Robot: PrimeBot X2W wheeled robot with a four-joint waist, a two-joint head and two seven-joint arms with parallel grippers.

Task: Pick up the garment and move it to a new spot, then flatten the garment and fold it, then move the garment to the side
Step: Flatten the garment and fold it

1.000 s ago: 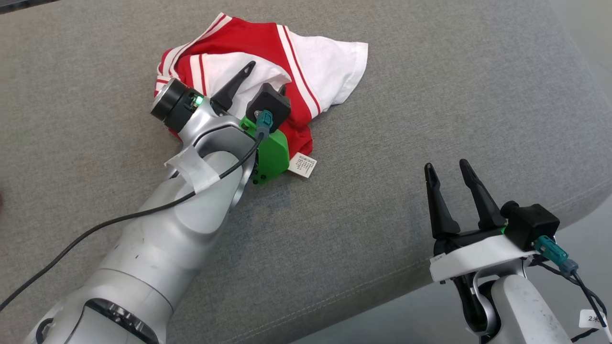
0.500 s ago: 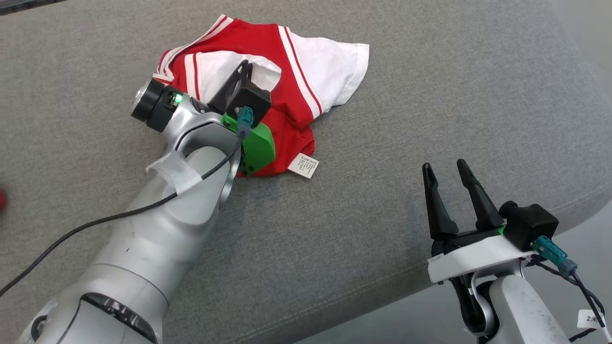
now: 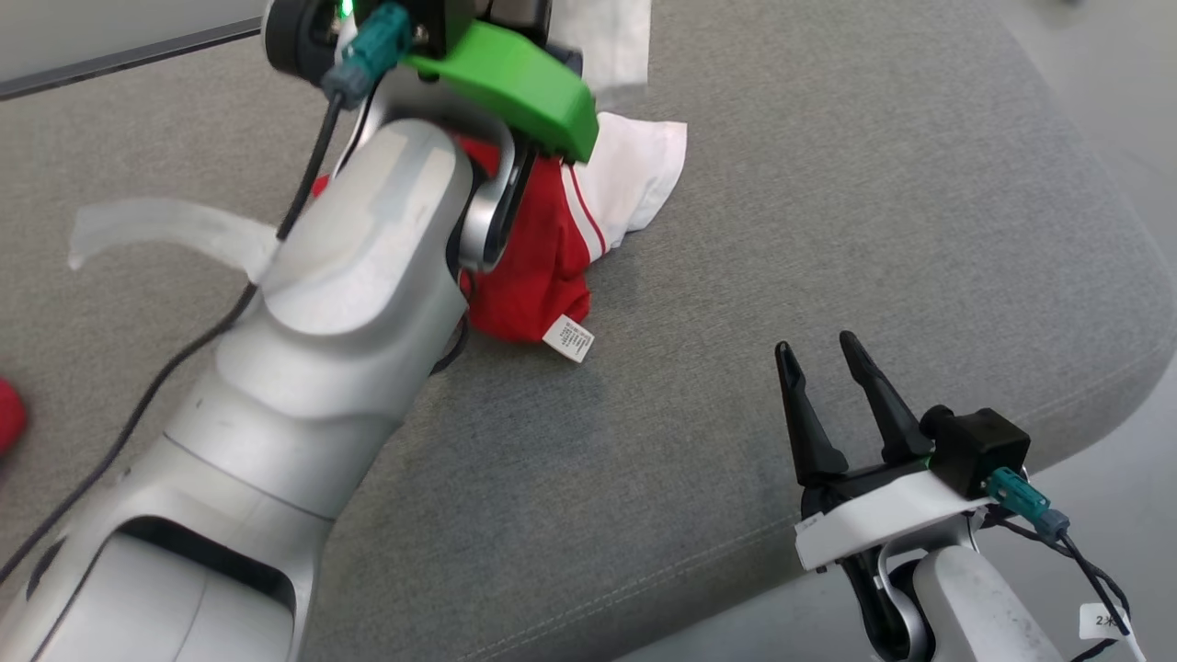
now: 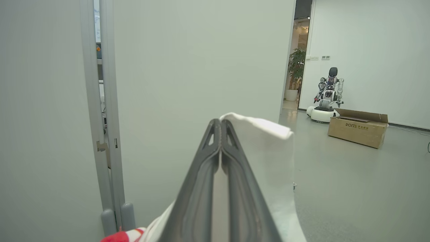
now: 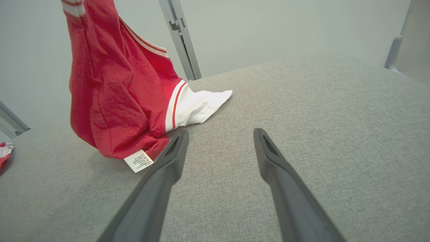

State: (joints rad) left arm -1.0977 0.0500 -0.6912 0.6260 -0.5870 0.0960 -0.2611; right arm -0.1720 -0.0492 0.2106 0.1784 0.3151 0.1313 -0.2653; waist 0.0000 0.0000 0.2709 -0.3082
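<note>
**Left gripper pinches the shirt aloft; right gripper spread and empty**

The left gripper (image 4: 220,121) has its two fingers pressed together on a fold of white cloth. In the left wrist view the cloth rises just right of the fingertips and drapes down along the fingers. The cloth belongs to the red-and-white shirt (image 5: 111,101), which hangs below that gripper as a red column edged with white stripes. Its lower end is bunched on the grey cushion (image 5: 302,101). At that end a white sleeve (image 5: 201,104) lies flat on the cushion, and a care label (image 5: 138,161) sticks out from the bottom hem.

The right gripper (image 3: 817,343) sits low over the cushion with its fingers spread apart and nothing between them. The shirt is ahead of this gripper and to its left. In the head view the label (image 3: 568,337) is the part nearest the fingertips, with bare cushion between them. In the right wrist view the sleeve lies just beyond the left fingertip.
</note>
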